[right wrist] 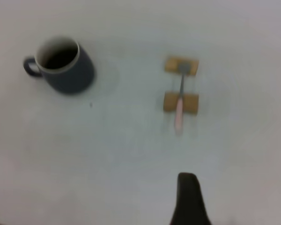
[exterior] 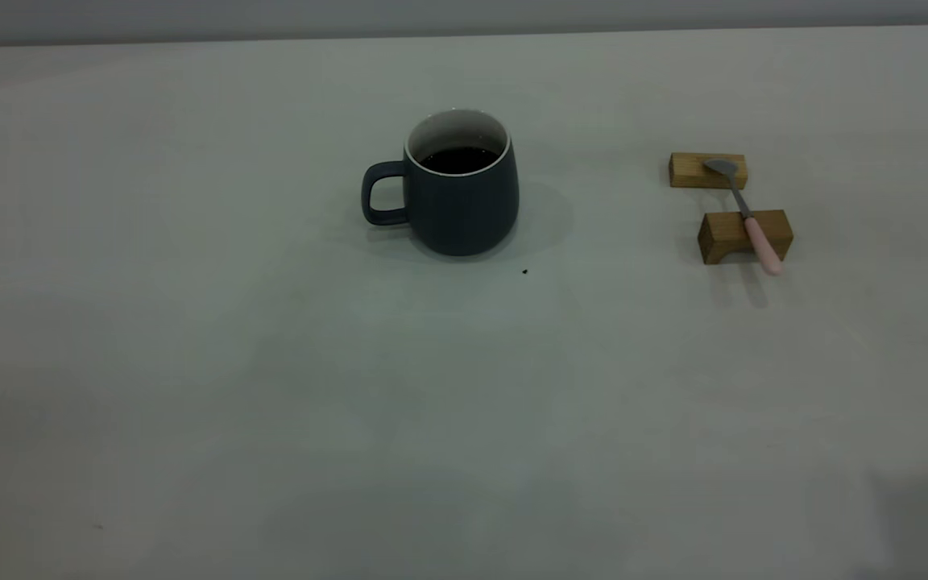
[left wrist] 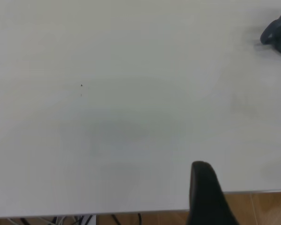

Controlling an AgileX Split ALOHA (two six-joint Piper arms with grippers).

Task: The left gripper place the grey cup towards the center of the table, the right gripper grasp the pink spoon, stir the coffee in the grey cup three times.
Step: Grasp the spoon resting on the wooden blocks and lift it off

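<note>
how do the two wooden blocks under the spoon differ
The far wooden block is a low, flat slab, while the near wooden block stands taller and has a notch cut in its underside. The far one carries the pink spoon at its metal bowl; the near one carries it at the stem and pink handle. Both are tan wood and rest on the table.

grey cup (exterior: pixel 464 205) slate (white inside) | coffee (exterior: pixel 458 159) black | pink spoon (exterior: pixel 747 217) grey, pink handle | blocks (exterior: pixel 744 235) tan
</note>
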